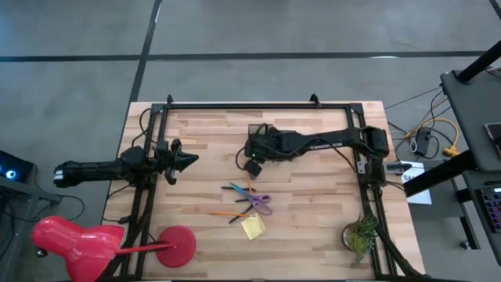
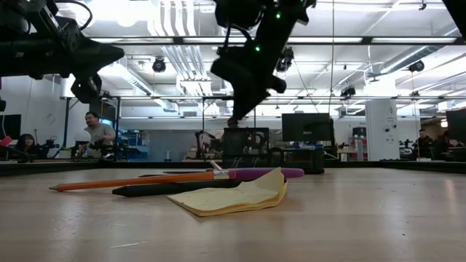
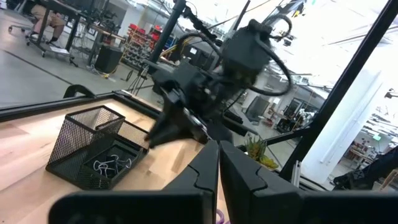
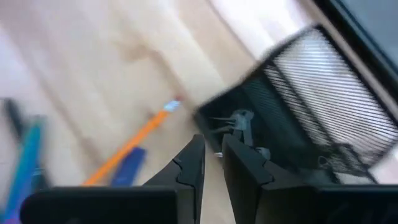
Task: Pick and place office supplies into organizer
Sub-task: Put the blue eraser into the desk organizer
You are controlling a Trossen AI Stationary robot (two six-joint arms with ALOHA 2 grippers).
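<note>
The black mesh organizer [image 1: 259,128] stands at the far middle of the table, partly under my right arm. Metal clips [image 3: 112,165] lie in its low tray. My right gripper [image 1: 252,164] hovers just on the near side of it, above the table, slightly open, with nothing visible between its fingers [image 4: 212,142]. The purple-handled scissors [image 1: 262,205], the pens and an orange pencil [image 1: 228,213], and the yellow sticky-note pad [image 1: 252,227] lie on the table nearer the front. My left gripper [image 1: 188,159] is shut and empty at the table's left.
A small green plant [image 1: 360,236] stands at the near right corner. A red object [image 1: 74,239] with a round red base [image 1: 178,244] sits at the near left edge. Bare wood lies between the two grippers. People show in the room beyond the table.
</note>
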